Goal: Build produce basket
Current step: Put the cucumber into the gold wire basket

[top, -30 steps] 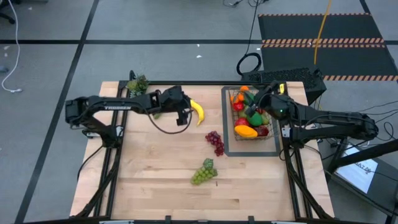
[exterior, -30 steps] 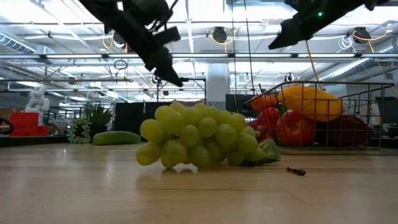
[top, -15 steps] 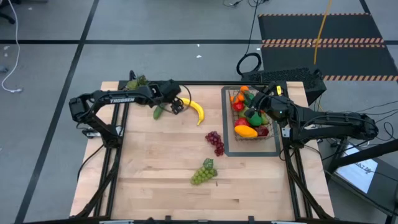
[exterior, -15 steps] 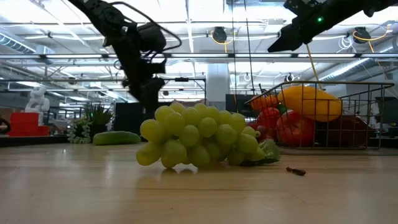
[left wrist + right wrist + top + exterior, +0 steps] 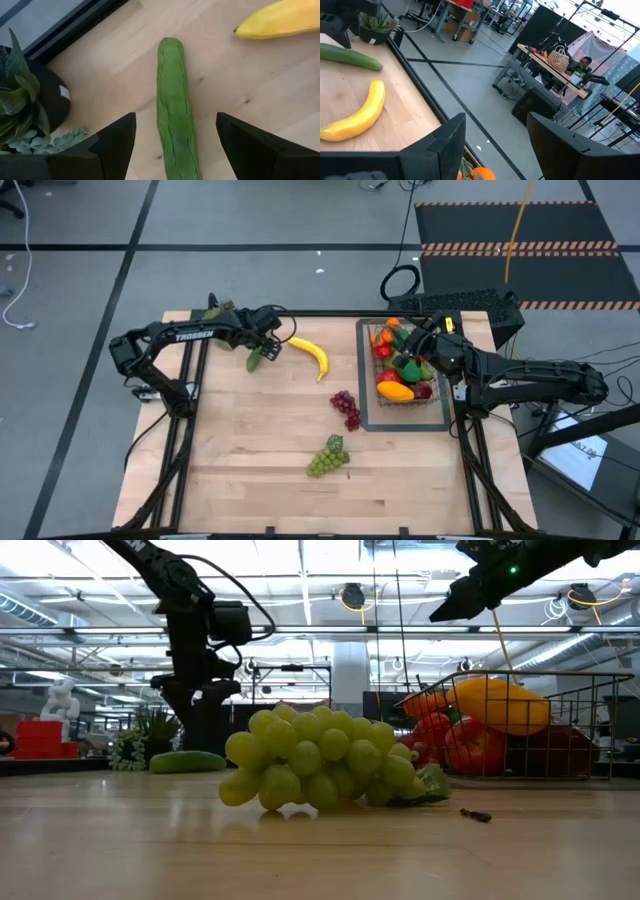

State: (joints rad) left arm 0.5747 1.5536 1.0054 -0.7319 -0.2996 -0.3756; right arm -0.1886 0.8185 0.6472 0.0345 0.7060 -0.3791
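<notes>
A green cucumber point(image 5: 175, 115) lies flat on the wooden table near its far left corner, with a yellow banana point(image 5: 311, 356) to its right. My left gripper point(image 5: 185, 150) hangs open over the cucumber, pointing steeply down with one finger on either side, along its length. The wire basket point(image 5: 405, 365) stands inside a dark taped outline at the far right, holding a mango, red apples and oranges. My right gripper point(image 5: 413, 340) hovers open above the basket, holding nothing. Purple grapes point(image 5: 346, 408) and green grapes point(image 5: 326, 457) lie mid-table.
A small potted plant point(image 5: 25, 100) stands at the far left corner, close beside the cucumber and my left gripper. The table's far edge point(image 5: 75, 30) runs just beyond them. Bare wood spreads over the near left half of the table point(image 5: 240, 450).
My left gripper has gone from beside the banana toward the table's far left, sinking, rolling its wrist and tipping down until it hangs over the cucumber. Its fingers have stayed open. The produce has not moved.
</notes>
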